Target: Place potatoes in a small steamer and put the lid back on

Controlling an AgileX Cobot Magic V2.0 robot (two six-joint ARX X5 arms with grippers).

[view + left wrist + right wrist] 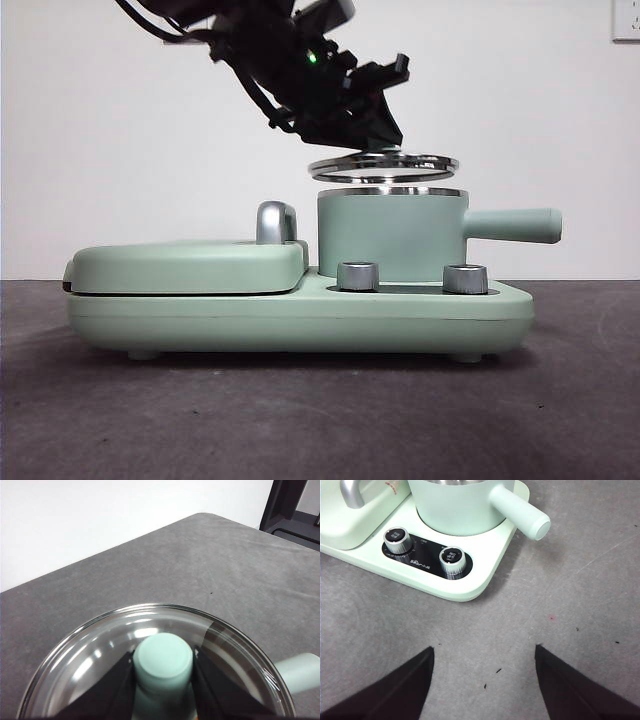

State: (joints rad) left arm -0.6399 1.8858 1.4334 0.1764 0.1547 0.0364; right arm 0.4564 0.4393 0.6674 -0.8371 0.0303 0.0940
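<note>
Left hand (385,148) clamps the lid (383,166) by its knob (163,661), holding it just above the steamer (390,235). Right hand (484,680) hangs open over the grey counter (580,600). Behind stands a plain white wall (100,120).

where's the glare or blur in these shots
Front view: arm backlit to a dark silhouette, bright glints on the lid rim. Left wrist view: white streaks of glare across the glass, knob slightly soft. Right wrist view: sharp, even light, soft shadow under the pot handle.
</note>
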